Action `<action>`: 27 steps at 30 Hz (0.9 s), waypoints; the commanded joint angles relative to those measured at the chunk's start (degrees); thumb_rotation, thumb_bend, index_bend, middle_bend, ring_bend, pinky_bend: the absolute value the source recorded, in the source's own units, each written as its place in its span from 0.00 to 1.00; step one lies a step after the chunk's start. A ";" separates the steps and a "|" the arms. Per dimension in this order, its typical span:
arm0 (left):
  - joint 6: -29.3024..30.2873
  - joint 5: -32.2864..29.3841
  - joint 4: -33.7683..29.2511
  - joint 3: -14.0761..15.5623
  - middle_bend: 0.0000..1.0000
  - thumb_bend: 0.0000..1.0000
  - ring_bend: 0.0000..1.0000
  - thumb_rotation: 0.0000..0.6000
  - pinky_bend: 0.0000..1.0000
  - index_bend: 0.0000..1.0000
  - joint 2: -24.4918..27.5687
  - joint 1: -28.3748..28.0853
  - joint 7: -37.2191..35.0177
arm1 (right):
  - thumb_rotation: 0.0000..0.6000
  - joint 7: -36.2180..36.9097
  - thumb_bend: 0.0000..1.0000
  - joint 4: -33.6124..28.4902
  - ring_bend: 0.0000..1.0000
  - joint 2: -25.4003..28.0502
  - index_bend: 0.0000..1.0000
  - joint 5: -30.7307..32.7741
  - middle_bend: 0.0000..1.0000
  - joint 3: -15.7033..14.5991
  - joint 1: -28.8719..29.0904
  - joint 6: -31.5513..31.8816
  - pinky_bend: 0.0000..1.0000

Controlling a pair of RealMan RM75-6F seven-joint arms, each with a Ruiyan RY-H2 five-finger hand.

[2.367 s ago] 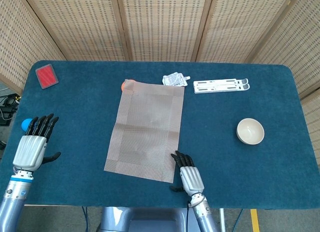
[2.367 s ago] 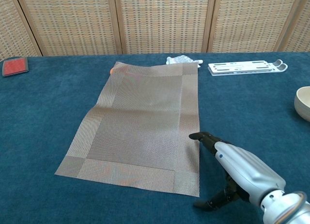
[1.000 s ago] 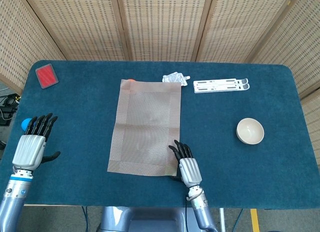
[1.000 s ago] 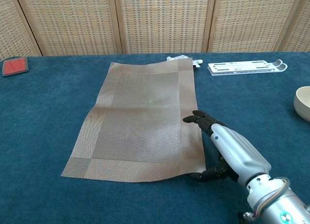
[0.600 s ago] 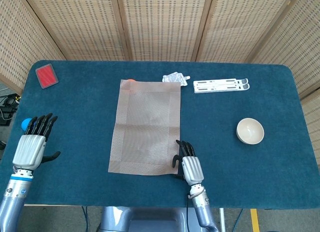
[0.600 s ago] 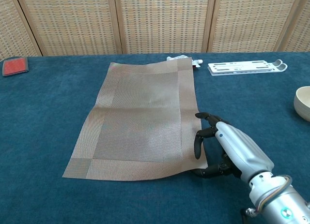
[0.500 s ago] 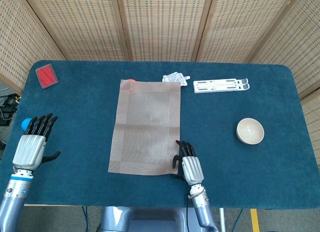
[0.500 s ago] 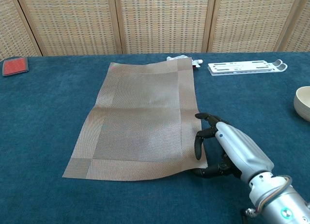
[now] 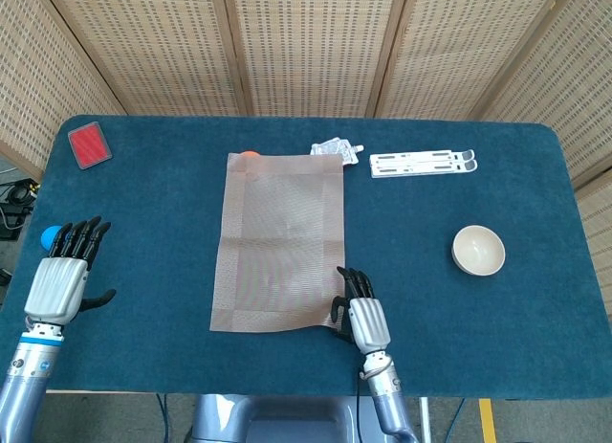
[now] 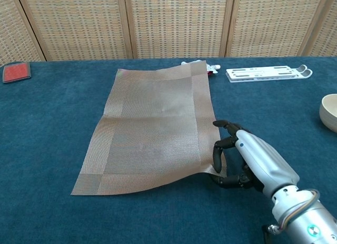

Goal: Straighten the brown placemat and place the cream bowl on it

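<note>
The brown woven placemat [image 9: 277,240] [image 10: 152,128] lies lengthwise in the middle of the blue table, its long sides nearly square to the table edges. My right hand [image 9: 366,319] [image 10: 253,162] pinches the mat's near right corner, fingers curled on top and thumb beneath, and that corner is raised a little off the cloth. The cream bowl [image 9: 478,250] [image 10: 330,111] stands upright and empty on the cloth well to the right of the mat. Far off at the table's left edge, my left hand [image 9: 62,280] hovers with fingers spread and holds nothing; the chest view does not show it.
A white slotted rack [image 9: 423,163] [image 10: 268,72] and a crumpled clear packet [image 9: 337,150] [image 10: 202,65] lie just beyond the mat's far right corner. An orange object [image 9: 249,154] peeks out at its far left corner. A red card [image 9: 90,144] [image 10: 16,71] lies far left.
The mat has swung from skewed to nearly straight. My right hand went from flat beside the near right corner to pinching and slightly lifting it. The left hand stayed still.
</note>
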 commanded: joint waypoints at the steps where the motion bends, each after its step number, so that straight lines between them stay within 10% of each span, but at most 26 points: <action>1: -0.03 -0.03 0.00 -0.01 0.00 0.12 0.00 1.00 0.00 0.00 0.00 -0.01 -0.02 | 1.00 -0.04 0.59 -0.51 0.00 0.31 0.72 -0.09 0.15 0.07 -0.02 0.13 0.00; 19: 0.10 -0.01 -0.29 0.07 0.00 0.12 0.00 1.00 0.00 0.00 0.02 0.03 0.37 | 1.00 -1.21 0.59 -14.85 0.00 18.36 0.75 -1.20 0.15 2.66 -3.08 6.21 0.00; 27: -0.12 0.28 -0.25 0.33 0.00 0.12 0.00 1.00 0.00 0.00 -0.35 -0.14 1.10 | 1.00 -0.03 0.58 -12.45 0.00 24.51 0.75 5.93 0.15 8.72 -1.76 1.90 0.00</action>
